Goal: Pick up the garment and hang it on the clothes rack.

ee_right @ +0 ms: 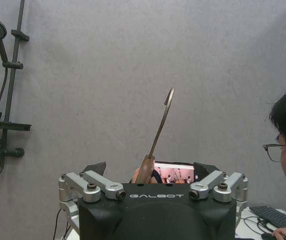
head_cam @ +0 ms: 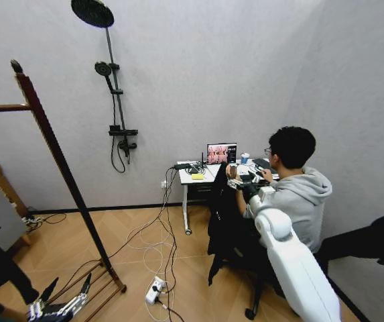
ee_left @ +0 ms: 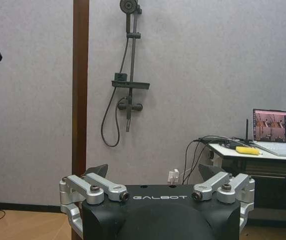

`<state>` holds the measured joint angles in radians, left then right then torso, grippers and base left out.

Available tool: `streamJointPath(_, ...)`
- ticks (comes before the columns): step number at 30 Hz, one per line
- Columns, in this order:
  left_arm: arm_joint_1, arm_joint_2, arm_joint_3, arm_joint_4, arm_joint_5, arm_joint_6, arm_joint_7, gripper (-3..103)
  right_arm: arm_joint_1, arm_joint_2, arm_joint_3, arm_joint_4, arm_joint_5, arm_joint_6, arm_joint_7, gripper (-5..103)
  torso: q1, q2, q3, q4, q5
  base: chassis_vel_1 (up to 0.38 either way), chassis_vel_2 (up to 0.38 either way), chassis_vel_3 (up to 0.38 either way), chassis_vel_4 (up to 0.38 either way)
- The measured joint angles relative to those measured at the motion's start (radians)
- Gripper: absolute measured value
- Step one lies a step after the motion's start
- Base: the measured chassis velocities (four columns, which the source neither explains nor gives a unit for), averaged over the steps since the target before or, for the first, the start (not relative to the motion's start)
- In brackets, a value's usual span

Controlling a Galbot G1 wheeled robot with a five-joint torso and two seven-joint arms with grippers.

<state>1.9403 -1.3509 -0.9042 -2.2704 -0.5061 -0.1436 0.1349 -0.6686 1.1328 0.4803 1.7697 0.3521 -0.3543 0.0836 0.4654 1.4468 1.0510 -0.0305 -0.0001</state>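
The long plain black long-sleeved jacket [head_cam: 226, 221] is hanging in the air straight below the right tool [head_cam: 245, 181], its dark folds dropping towards the wooden floor and well apart from the tall dark red-brown wooden clothes rack [head_cam: 57, 154]. In the right wrist view the hanger's brown wooden neck is rising from the middle of the right tool [ee_right: 150, 169], and its thin metal hook [ee_right: 161, 122] is leaning up and away from the tool against the grey wall. This tool is not yet clamping the hanger, since its fingers are still wide open. The right arm is reaching forward with its white forearm stretched out, and the tool is sitting just in front of a white desk surface [head_cam: 195, 180] that is carrying an open laptop [head_cam: 221, 153] and a small yellow object [head_cam: 198, 176]. The left tool [head_cam: 66, 287] is pointing level at about desk height, with its fingers [ee_left: 97, 170] standing wide apart and nothing between them. Beyond the left tool [ee_left: 152, 172] one rack post [ee_left: 80, 100] is running straight up, and farther off a black wall-mounted shower fitting [ee_left: 128, 75] is showing on the grey wall. A white power strip [head_cam: 154, 290] with trailing cables is lying on the floor between the two tools.
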Motion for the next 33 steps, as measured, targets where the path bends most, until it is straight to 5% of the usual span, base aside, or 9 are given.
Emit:
streamJointPath(9,0.000,0.000,0.000,0.000,0.000,0.000,0.000,100,0.044,-0.010,-0.018,-0.055,0.037,-0.005,0.006,71,0.000,0.000,0.000,-0.0002,0.0001,0.000,0.000,0.000,0.000)
streamJointPath(11,0.000,0.000,0.000,0.000,0.000,0.000,0.000,100,0.074,-0.010,-0.039,-0.105,0.081,-0.008,0.011,55,0.000,0.000,0.000,-0.0001,0.0001,0.000,0.000,0.000,0.000)
streamJointPath(13,0.000,0.000,0.000,0.000,0.000,0.000,0.000,100,0.084,-0.002,-0.049,-0.128,0.097,-0.008,0.012,55,0.000,0.000,0.000,-0.0001,0.0001,0.000,0.000,0.000,0.000)
streamJointPath(20,0.000,0.000,0.000,0.000,0.000,0.000,0.000,100,0.100,0.024,-0.080,-0.162,0.069,0.005,0.008,22,0.000,0.000,0.000,-0.0002,0.0001,0.000,0.000,0.000,0.000)
streamJointPath(25,0.000,0.000,0.000,0.000,0.000,0.000,0.000,100,0.088,0.020,-0.080,-0.143,0.049,0.004,0.009,9,0.000,0.000,0.000,-0.0001,0.0002,0.000,0.000,0.000,0.000)
streamJointPath(33,0.000,0.000,0.000,0.000,0.000,0.000,0.000,100,0.067,-0.014,-0.070,-0.085,0.040,0.000,0.018,9,0.000,0.000,0.000,0.0001,0.0003,0.000,0.000,0.000,0.000)
